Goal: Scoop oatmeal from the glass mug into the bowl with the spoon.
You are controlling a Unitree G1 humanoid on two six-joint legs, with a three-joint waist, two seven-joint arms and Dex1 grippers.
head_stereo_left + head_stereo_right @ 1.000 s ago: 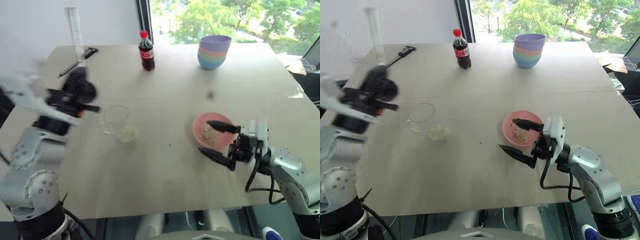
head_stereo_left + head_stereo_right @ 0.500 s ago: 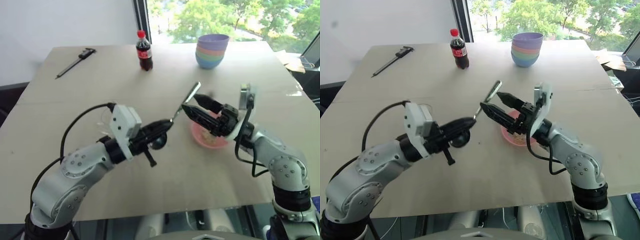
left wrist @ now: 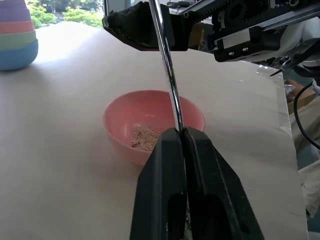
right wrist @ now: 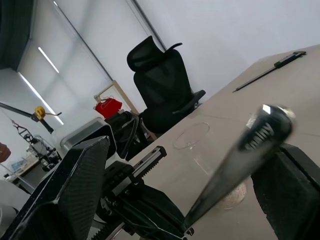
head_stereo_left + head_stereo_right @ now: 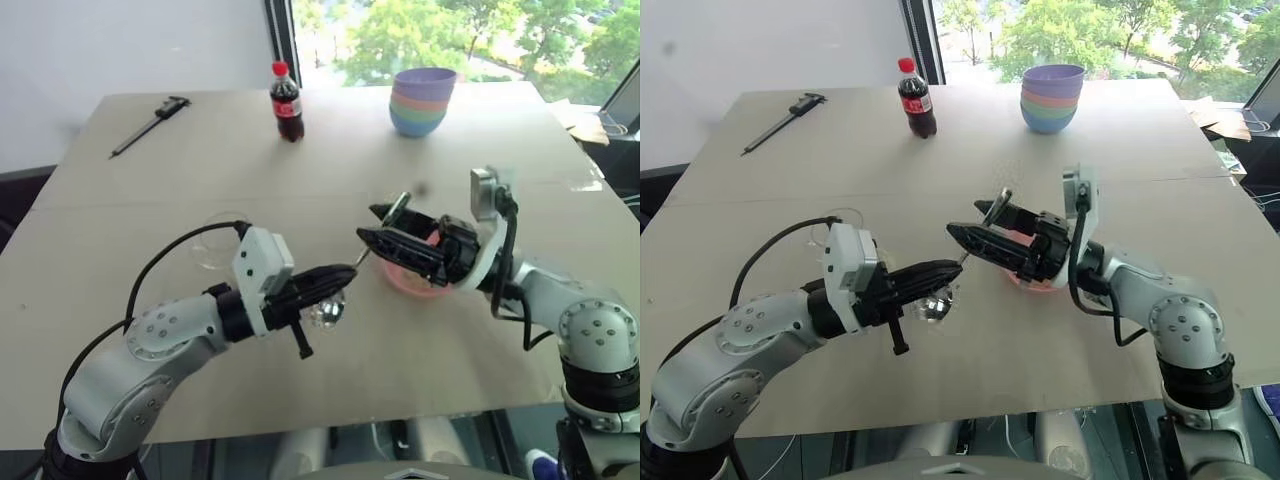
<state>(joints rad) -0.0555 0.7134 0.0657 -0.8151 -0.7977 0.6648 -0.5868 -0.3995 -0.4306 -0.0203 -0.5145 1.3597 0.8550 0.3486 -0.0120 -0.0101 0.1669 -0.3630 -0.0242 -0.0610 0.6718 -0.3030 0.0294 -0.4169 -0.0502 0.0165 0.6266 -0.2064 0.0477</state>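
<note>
My left gripper [image 5: 343, 273] is shut on the spoon [image 3: 167, 65] low on its thin handle, above the table's middle. The shiny spoon bowl [image 5: 328, 312] hangs below the fingers and the handle slants up to the right. My right gripper [image 5: 375, 225] points left and stands open with the handle's upper end [image 4: 250, 145] between its fingers, close to one of them. Under the right gripper sits the pink bowl [image 3: 120, 107] with a little oatmeal [image 3: 145, 137] in it. The glass mug [image 5: 220, 240] stands to the left, behind my left arm's cable.
At the table's far side stand a cola bottle [image 5: 287, 100] and a stack of pastel bowls [image 5: 425, 100]. A dark caliper [image 5: 150, 120] lies at the far left. A black office chair [image 4: 160, 85] stands beyond the table's left edge.
My left arm swung in from the left with the spoon to the table's middle. The right gripper rose from beside the bowl, rolled, and now straddles the spoon's handle, which has tilted lower.
</note>
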